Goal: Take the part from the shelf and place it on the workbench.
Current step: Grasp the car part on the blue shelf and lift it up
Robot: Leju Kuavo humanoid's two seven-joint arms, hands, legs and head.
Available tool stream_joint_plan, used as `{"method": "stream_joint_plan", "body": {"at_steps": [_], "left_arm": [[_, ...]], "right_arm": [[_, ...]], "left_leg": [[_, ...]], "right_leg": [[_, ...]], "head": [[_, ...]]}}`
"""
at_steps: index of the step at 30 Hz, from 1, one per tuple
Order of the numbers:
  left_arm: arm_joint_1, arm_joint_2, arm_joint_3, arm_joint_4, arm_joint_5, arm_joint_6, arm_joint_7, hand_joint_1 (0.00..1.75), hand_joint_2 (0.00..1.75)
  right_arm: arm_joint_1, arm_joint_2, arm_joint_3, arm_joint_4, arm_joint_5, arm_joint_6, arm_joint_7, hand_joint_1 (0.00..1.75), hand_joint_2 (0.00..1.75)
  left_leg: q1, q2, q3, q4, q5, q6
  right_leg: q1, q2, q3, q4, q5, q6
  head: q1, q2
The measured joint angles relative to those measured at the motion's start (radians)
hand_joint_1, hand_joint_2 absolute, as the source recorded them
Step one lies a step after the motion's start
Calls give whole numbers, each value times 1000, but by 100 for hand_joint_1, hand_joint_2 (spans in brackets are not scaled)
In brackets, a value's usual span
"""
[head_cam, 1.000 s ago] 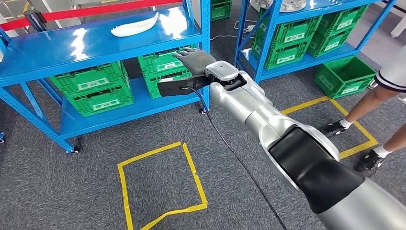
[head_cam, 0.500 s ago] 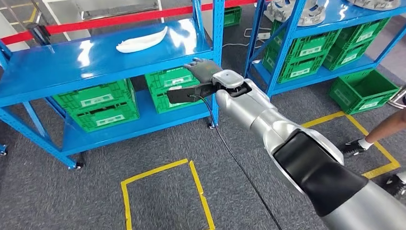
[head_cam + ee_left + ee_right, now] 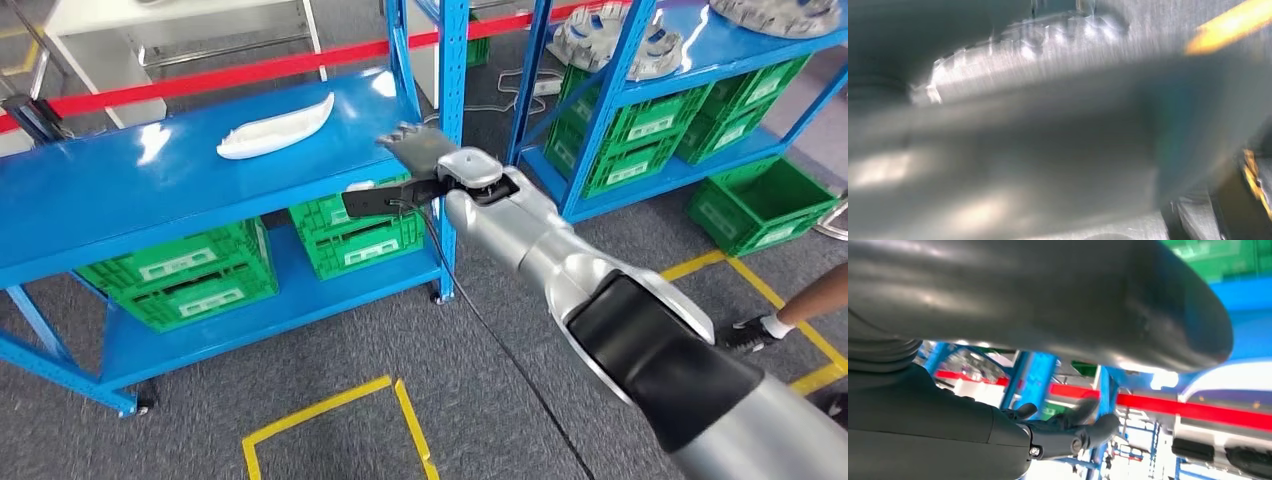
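Grey short-pile carpet (image 3: 330, 340) covers the floor, marked with strips of yellow tape (image 3: 330, 400) laid in angular outlines. On it stands a blue metal shelf (image 3: 150, 190) with a glossy top board that throws back white glare from the lights. The part (image 3: 276, 127), a long, curved, matte white piece tapering to a point at one end, lies flat on that top board, toward its back edge. Green plastic crates (image 3: 180, 275) with ribbed, slotted walls and white labels sit on the lower board, stacked in pairs. A red band (image 3: 230, 75) runs behind the shelf. To the right a second blue rack (image 3: 690, 20) holds more green crates and round silvery metal castings (image 3: 605, 35) on its upper board.

The right arm, smooth silver with a black matte sleeve, reaches forward; its right hand (image 3: 420, 145) is dark and hovers at the right front corner of the shelf's top board, well apart from the part. Its fingers (image 3: 1088, 427) are spread and only gently bent, with nothing in them. A thin black cable (image 3: 480, 310) trails from the wrist.

The left wrist view is a grey blur, so I cannot tell how the left hand is set.
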Motion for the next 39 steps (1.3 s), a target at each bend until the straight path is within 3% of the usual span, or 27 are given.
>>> {"method": "stream_joint_plan", "body": {"at_steps": [2,3,4,5,7,8,9,10,12,13,14,16,18,19,20,21,23,24,25,28,29,32,33,36,37,38,39], "left_arm": [[-3,0,0,-2,1,0,-2,0,0],[-4,-1,0,-3,2,0,-4,0,0],[-5,-2,0,-3,3,0,-4,0,0],[-5,-3,0,-3,3,0,-4,0,0],[-2,-4,0,-3,3,0,-5,0,0],[0,-4,0,-3,3,0,-5,0,0],[1,-4,0,-3,3,0,-5,0,0],[3,-5,0,-3,3,0,-5,0,0],[4,-6,0,-1,3,0,-6,0,0],[4,-7,0,-1,3,0,-7,0,0],[3,-7,0,-2,2,0,-9,0,0],[3,-8,-1,-5,0,0,-12,0,0],[-3,-10,-1,-6,-3,0,-12,0,0],[-6,-12,-1,-6,-4,0,-11,0,0],[-7,-13,-1,-6,-4,0,-9,0,0],[-6,-15,-1,-6,-4,0,-8,0,0],[-1,-19,-2,-5,-7,0,-6,0,0],[1,-21,-3,-5,-12,0,-4,0,0],[2,-22,-5,-4,-18,0,-1,0,0],[2,-27,-12,-3,-36,0,16,0,0],[2,-29,-15,-3,-41,0,21,0,0],[-3,-37,-22,-6,-50,0,28,0,0],[-6,-39,-24,-7,-51,0,29,0,0],[-13,-43,-25,-9,-55,0,31,0,0],[-14,-45,-25,-9,-57,0,31,0,0],[-14,-46,-25,-9,-57,0,32,0,0],[-14,-48,-25,-10,-57,0,31,0,0]], "right_arm": [[-14,0,1,-5,-5,-3,-2,0,0],[-16,0,1,-6,-7,-4,-3,0,0],[-13,0,2,-5,-8,-3,-4,0,0],[-6,-1,4,-4,-8,-3,-4,0,0],[8,-4,7,-3,-8,-2,-4,0,0],[10,-5,8,-2,-8,-2,-4,0,0],[11,-6,9,-2,-9,-2,-4,0,0],[13,-8,10,-1,-9,-2,-4,0,0],[19,-13,13,4,-12,-2,-4,0,0],[23,-15,15,6,-14,-3,-4,0,0],[21,-16,16,5,-19,-7,-4,0,0],[2,-13,18,-5,-32,-23,-5,0,0],[-17,-3,18,-13,-47,-42,-7,0,0],[-17,3,18,-15,-53,-50,-8,0,0],[-13,10,18,-17,-60,-59,-9,0,0],[-5,18,18,-20,-65,-71,-11,0,0],[7,45,20,-28,-75,-96,-12,0,0],[11,63,22,-32,-81,-106,-10,0,0],[13,82,27,-35,-87,-112,-7,0,0],[22,131,49,-49,-103,-113,1,0,0],[23,145,55,-59,-107,-112,2,0,0],[21,181,70,-100,-115,-108,6,0,0],[20,190,76,-112,-117,-106,8,0,0],[29,207,92,-137,-123,-93,12,0,0],[34,211,97,-143,-125,-86,14,0,0],[38,214,101,-149,-127,-80,16,0,0],[41,216,106,-156,-130,-73,19,0,0]], "left_leg": [[3,1,30,-8,-23,9],[5,0,50,-13,-36,12],[6,-1,73,-19,-53,14],[6,-3,97,-23,-71,16],[6,-9,146,-28,-109,17],[5,-12,171,-29,-129,16],[5,-14,196,-29,-151,15],[4,-16,218,-29,-173,13],[1,-20,259,-24,-217,7],[0,-22,275,-25,-237,3],[-1,-24,289,-19,-246,-3],[0,-21,270,42,-221,-16],[2,-9,183,186,-170,-30],[5,-2,130,254,-169,-36],[8,3,85,297,-197,-41],[11,5,49,316,-247,-45],[16,8,6,290,-341,-49],[18,10,-2,250,-347,-51],[19,12,-4,194,-306,-51],[19,22,0,31,-76,-44],[18,24,2,14,-37,-40],[24,21,12,20,-17,-23],[26,21,15,20,-15,-16],[26,19,16,21,-24,-2],[24,18,17,22,-28,0],[21,16,17,24,-31,2],[17,14,18,26,-33,3]], "right_leg": [[0,-4,-55,104,48,8],[1,-6,-102,173,58,11],[1,-8,-152,236,46,12],[1,-8,-195,275,8,13],[1,-8,-259,280,-98,15],[1,-9,-281,252,-128,15],[1,-9,-297,208,-123,15],[1,-10,-307,148,-59,14],[6,-15,-318,37,145,8],[9,-17,-316,7,221,3],[12,-18,-310,-3,248,-4],[9,-16,-284,-1,226,-22],[4,-13,-247,-9,199,-35],[2,-12,-225,-13,182,-39],[1,-13,-201,-16,165,-40],[0,-12,-176,-17,148,-40],[-4,-10,-125,-18,113,-40],[-6,-8,-99,-18,95,-38],[-8,-6,-77,-18,77,-35],[-3,-1,-32,-12,22,-20],[0,0,-24,-11,4,-14],[3,-4,-6,2,-38,1],[3,-7,-18,34,-59,7],[3,-13,-132,223,-145,17],[3,-13,-169,270,-152,16],[4,-14,-191,282,-136,12],[7,-14,-194,251,-99,5]], "head": [[3,0],[5,0],[6,0],[7,0],[9,0],[10,0],[10,0],[11,0],[9,0],[6,0],[4,0],[4,0],[3,0],[3,0],[2,0],[2,0],[1,0],[1,0],[1,0],[-3,0],[-4,0],[-3,0],[-1,0],[5,0],[6,0],[8,0],[10,0]]}}
